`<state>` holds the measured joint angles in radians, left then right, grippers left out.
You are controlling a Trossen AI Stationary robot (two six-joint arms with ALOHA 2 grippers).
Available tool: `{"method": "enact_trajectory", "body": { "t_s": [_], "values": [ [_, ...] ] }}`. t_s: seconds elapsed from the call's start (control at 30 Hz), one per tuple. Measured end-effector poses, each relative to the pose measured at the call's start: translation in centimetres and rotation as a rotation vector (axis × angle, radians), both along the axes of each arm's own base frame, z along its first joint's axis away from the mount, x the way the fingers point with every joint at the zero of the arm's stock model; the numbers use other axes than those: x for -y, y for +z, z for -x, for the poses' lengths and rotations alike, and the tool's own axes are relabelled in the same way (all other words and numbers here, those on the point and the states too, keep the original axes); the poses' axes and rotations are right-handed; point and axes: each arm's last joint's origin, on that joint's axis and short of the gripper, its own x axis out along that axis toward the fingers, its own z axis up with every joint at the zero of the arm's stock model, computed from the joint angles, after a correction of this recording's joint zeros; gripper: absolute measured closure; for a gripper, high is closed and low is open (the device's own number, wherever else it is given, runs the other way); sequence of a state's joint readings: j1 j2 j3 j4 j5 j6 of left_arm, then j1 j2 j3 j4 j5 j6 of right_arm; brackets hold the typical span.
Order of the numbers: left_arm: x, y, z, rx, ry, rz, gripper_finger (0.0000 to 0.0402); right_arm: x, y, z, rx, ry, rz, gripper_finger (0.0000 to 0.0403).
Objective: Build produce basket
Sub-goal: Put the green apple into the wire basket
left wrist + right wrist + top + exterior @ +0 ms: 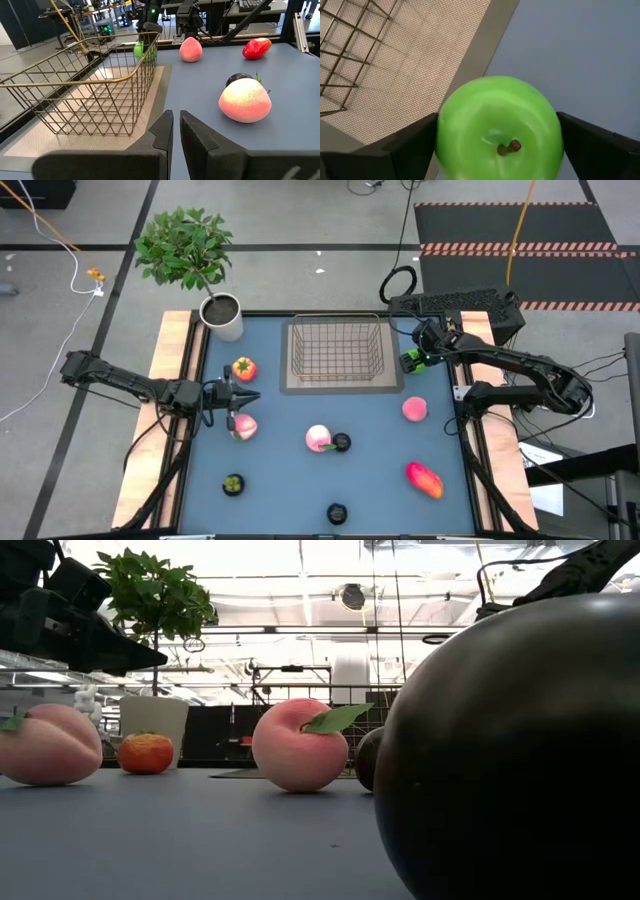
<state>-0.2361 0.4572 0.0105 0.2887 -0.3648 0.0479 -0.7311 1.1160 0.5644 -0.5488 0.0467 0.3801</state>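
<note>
I have the right gripper (500,145) over the green apple (500,127), right of the basket (336,348) in the upper middle of the high view. In the right wrist view the jaws stand apart, one on each side of the apple; whether either touches it I cannot tell, and I would not call it held. The apple's stem faces the camera, so I am coming at it from above, which I judge suits a round thing that would roll from a side push. It sits just off the tan mat (420,65) under the basket, near the basket's wall, so the carry should be short.

The basket looks empty in the high view and the left wrist view, so I judge the task barely begun.

My left gripper (175,130) waits at centre left of the high view with its jaws nearly together and nothing between them. It points across the surface (380,450) toward the basket, with a peach (243,426) right beside it and the orange-red piece with a green top (243,367) just above it in frame.

The rest of the produce is spread apart: a second peach (318,438) touching a dark ball (342,442) at centre, a third peach (415,409) at right, the red-orange oval (425,478) lower right, and two dark round ones (233,484) along the bottom. That spacing leaves room for the jaws around each, except between the touching pair.

The potted plant (190,255) stands at the upper left corner, out of my way.
</note>
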Motion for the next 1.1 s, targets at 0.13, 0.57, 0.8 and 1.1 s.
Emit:
{"method": "enact_trajectory", "body": {
  "t_s": [0.13, 0.57, 0.8, 1.1],
  "values": [
    [0.0, 0.0, 0.0, 0.000, -0.001, 0.000, 0.0364, 0.0, 0.0, 0.0, 0.000, -0.003, 0.000, 0.0054],
    [0.0, 0.0, 0.0, 0.000, 0.000, 0.000, 0.0364, 0.7, 3.3, -0.2, 0.048, -0.016, 0.232, 0.0052],
    [0.0, 0.0, 0.0, 0.000, 0.000, 0.000, 0.0364, 1.4, 9.8, -0.7, 0.153, 0.002, 0.494, 0.0052],
    [0.0, 0.0, 0.0, 0.000, 0.000, 0.000, 0.0364, 0.3, 17.6, -4.3, 0.542, 0.214, 0.552, 0.0051]
  ]
}}
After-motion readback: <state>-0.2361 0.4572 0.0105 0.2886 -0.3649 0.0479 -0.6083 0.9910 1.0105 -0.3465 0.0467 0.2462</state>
